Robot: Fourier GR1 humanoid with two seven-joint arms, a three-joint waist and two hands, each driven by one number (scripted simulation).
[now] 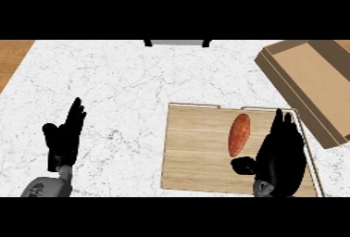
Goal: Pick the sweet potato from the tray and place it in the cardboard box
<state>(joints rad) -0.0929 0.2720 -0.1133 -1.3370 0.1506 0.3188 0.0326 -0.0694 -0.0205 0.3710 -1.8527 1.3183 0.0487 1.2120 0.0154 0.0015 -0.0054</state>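
right robot hand (282, 152) lay open, just right of orange oblong sweet potato (239, 134) on wooden tray (195, 152) | left robot hand (65, 136) rested open, lower left | brown cardboard box (311, 85) upper right

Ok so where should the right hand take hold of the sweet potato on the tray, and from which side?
Probably around its middle. The sweet potato lies lengthwise on the wooden tray, long axis running away from the robot. The right hand is open just to its right, so coming from that side lets fingers and thumb close across the narrow width.
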